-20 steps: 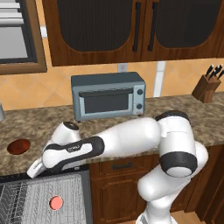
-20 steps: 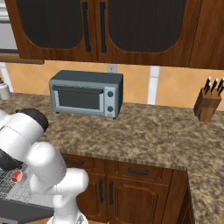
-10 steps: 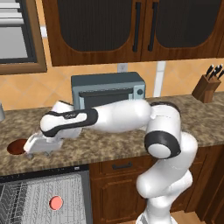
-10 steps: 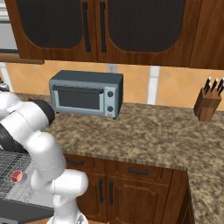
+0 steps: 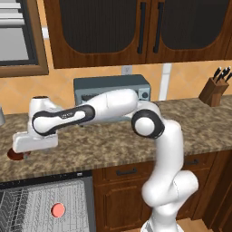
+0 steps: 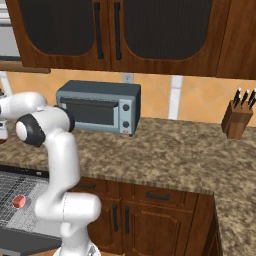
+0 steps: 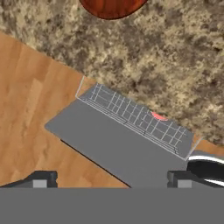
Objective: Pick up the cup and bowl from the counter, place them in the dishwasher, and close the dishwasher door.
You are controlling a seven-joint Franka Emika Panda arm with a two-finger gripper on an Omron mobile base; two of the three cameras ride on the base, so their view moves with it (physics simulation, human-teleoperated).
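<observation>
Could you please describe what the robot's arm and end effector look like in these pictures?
The arm is built from smooth, rounded glossy white segments joined by dark grey to black joint rings, with a bulbous white base. One forearm segment carries a black band with small pale lettering, too small to read. The end effector has a boxy white body; in the hand view its two small fingertips are dark grey and squared. No loose cables show.

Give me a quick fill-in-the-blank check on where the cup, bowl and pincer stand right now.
1. The cup sits in the dishwasher's ____.
2. The bowl rests on the ____.
3. The dishwasher door is ____.
4. The pincer, above the counter, has its jaws ____ and holds nothing.

Missing words: rack; counter; open; open
</observation>
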